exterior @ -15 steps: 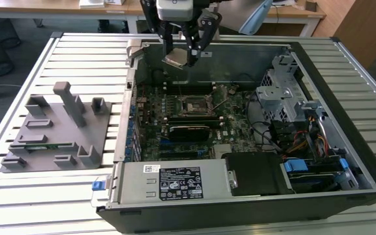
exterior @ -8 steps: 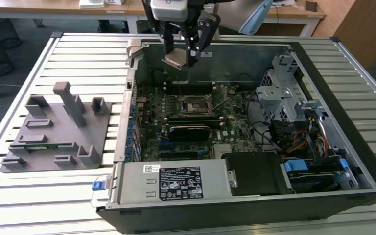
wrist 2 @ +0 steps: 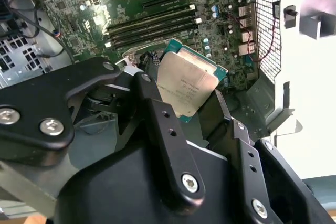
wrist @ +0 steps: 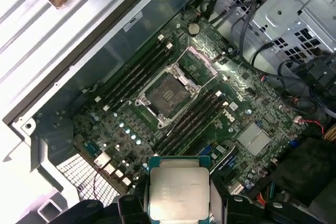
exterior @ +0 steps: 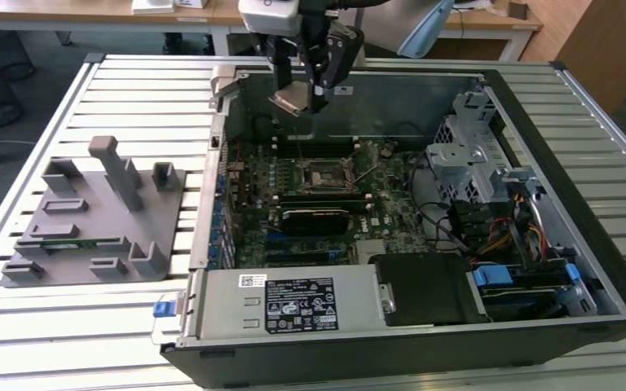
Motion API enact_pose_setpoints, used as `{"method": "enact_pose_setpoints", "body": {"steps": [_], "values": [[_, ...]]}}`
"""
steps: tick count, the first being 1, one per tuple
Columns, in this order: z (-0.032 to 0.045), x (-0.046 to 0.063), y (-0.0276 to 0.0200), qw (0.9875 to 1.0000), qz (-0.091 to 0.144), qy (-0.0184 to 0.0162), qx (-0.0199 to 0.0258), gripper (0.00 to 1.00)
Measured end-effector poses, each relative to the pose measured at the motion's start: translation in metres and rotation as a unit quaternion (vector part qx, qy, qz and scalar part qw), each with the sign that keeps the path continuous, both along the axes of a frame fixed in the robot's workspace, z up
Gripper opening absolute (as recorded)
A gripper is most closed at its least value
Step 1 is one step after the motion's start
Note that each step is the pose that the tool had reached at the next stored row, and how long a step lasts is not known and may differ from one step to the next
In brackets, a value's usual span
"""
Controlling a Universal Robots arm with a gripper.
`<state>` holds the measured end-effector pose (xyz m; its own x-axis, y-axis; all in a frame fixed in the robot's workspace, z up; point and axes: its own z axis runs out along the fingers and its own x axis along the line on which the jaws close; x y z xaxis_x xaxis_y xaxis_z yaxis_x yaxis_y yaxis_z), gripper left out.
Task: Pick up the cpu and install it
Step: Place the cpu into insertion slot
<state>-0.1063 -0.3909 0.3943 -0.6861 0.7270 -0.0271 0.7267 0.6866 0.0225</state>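
My gripper [exterior: 297, 96] hangs over the far wall of the open computer case [exterior: 531, 122], shut on the cpu [exterior: 289, 100], a small square chip with a pale metal top. Both wrist views show the cpu [wrist 2: 187, 82] [wrist: 178, 191] clamped by its edges between the black fingers [wrist 2: 157, 114], held tilted in the air. The motherboard socket [exterior: 322, 175] [wrist: 167, 94] lies below with its metal frame open, and nothing sits in it. The cpu hangs above the board, some way short of the socket.
A grey plastic tray [exterior: 30, 273] with upright posts and a green memory stick [exterior: 68, 242] lies at the exterior view's left. Inside the case are memory slots [wrist: 134, 74], a drive cage [exterior: 468, 155], cables [exterior: 487, 236] and a power supply [exterior: 291, 301].
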Motion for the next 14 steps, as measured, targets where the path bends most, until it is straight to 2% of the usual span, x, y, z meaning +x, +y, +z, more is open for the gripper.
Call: {"method": "enact_pose_setpoints", "body": {"steps": [6, 14], "values": [[-0.0017, 0.0, 0.0005, 0.9992, -0.04, 0.0, 0.0, 0.55], [-0.0031, 0.0001, 0.0013, 0.9962, -0.087, 0.0, 0.0, 0.55]]}}
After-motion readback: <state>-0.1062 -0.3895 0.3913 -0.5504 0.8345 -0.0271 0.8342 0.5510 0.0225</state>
